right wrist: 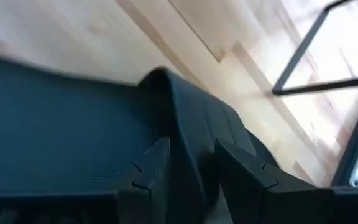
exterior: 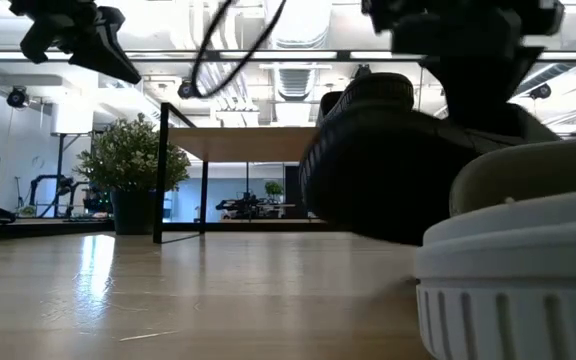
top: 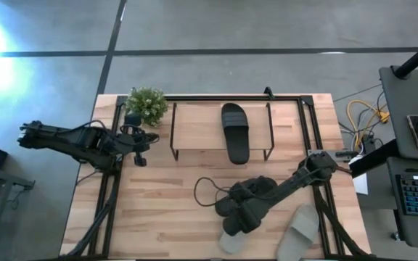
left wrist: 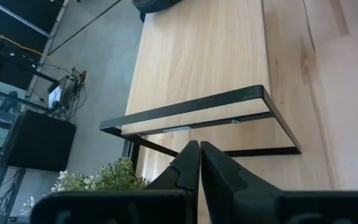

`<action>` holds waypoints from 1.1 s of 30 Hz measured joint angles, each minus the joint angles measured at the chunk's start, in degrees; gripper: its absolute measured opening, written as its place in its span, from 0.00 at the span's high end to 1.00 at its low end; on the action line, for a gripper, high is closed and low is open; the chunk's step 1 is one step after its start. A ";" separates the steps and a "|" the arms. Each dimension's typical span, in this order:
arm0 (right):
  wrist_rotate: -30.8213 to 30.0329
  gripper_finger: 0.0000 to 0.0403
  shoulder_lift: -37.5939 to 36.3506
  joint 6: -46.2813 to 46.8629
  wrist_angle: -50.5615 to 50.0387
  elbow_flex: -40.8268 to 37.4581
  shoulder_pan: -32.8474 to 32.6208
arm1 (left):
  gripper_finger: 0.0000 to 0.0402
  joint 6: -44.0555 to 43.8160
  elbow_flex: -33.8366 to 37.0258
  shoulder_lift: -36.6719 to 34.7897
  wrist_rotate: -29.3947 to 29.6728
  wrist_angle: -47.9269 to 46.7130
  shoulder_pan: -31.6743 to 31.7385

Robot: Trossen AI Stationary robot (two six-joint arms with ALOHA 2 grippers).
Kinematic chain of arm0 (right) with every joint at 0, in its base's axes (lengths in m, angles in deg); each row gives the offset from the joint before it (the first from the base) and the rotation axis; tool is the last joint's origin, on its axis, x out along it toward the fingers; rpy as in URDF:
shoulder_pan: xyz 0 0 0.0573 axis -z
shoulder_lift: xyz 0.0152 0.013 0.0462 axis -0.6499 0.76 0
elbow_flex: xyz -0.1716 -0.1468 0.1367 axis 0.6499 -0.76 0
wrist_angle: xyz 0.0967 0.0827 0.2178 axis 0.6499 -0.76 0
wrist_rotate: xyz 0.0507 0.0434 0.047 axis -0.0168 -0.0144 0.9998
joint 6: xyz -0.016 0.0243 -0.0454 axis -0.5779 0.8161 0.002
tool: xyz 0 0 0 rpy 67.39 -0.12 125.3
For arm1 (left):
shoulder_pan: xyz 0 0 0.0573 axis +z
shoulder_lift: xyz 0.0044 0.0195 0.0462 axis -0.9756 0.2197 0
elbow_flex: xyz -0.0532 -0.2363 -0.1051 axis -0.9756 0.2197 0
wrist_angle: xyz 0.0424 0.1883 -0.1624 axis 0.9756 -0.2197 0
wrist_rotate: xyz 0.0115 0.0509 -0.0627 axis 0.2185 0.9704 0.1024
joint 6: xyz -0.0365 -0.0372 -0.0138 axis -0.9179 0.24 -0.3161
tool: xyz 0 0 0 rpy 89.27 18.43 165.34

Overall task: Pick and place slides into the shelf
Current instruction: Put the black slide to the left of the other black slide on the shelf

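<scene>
Surface: light wood tabletop (top: 158, 210) on a dark frame, grey concrete floor around it.
Near edge: two pale grey-green slides on the tabletop, one (top: 302, 232) lying long toward the right corner, the other (top: 232, 242) partly hidden beneath the right arm's load.
Right gripper: right gripper (right wrist: 188, 171) sits near the table's front, fingers narrowed onto the edge of a black slide (top: 247, 199); in the low view that slide (exterior: 388, 170) hangs clear of the wood, tilted, above the grey-green slide (exterior: 513, 270) in the foreground.
Middle: loose black cable (top: 205, 190) loops from the right arm in the air just beside the held slide.
Shelf: shelf (top: 194, 127) stands toward the far edge, light board on thin black wire legs; second black slide (top: 235, 132) lies on its board.
Left gripper: left gripper (left wrist: 199, 163) waits left of the shelf, raised off the table, fingers pressed together on nothing.
Far corner: potted plant (top: 146, 106) beside the shelf's left end.
</scene>
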 joint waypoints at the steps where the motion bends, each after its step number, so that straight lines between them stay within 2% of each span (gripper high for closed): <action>1: 0.07 0.71 0.00 0.36 0.03 -0.50 0.00 | 1.00 -0.01 0.00 0.01 0.00 0.02 0.00; 6: -0.15 0.77 -0.02 0.17 0.28 -2.02 0.81 | 1.00 -0.07 0.00 0.13 0.00 0.16 0.00; 11: 0.05 0.94 -0.20 2.06 0.14 -4.52 1.09 | 1.00 -0.07 0.00 0.64 -0.02 0.52 0.00; 12: 0.05 0.96 -0.22 2.75 0.31 -4.89 1.01 | 1.00 -0.07 0.00 0.80 -0.02 0.59 0.00; 20: 1.74 0.97 -1.55 6.17 -0.25 -3.13 1.07 | 1.00 -0.92 -0.07 1.57 -0.25 0.64 0.00; 29: 3.30 0.97 -7.88 6.17 0.28 3.11 0.50 | 1.00 -5.97 -0.15 2.27 -0.44 0.88 0.04; 33: 1.01 0.97 -9.48 -1.06 0.94 8.59 0.06 | 1.00 -5.96 -0.26 2.55 -0.42 1.06 0.04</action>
